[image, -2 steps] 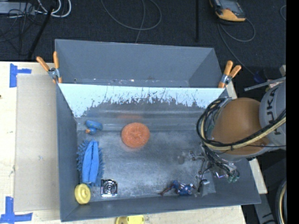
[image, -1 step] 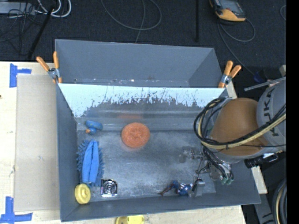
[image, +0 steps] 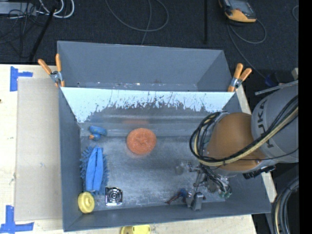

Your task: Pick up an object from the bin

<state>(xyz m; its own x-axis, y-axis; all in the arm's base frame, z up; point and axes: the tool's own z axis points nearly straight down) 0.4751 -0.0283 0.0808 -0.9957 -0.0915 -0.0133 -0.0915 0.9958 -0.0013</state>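
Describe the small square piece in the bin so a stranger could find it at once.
Start at the near-left corner of the grey bin, where a yellow round thing lies. Right of it, below the long blue fuzzy thing, sits the square piece: flat, black-and-white, square-cornered unlike both.

Black capital lettering on the pale grey housing of the arm [image: 275, 126], at the right side of the bin [image: 146, 72]. "KU" legible, set sideways along the casing just above the dark cables looped across it; remainder of the word not legible. Black-and-white printed pattern on a small square card [image: 113, 195], flat on the bin floor near the front left corner, too small to read.
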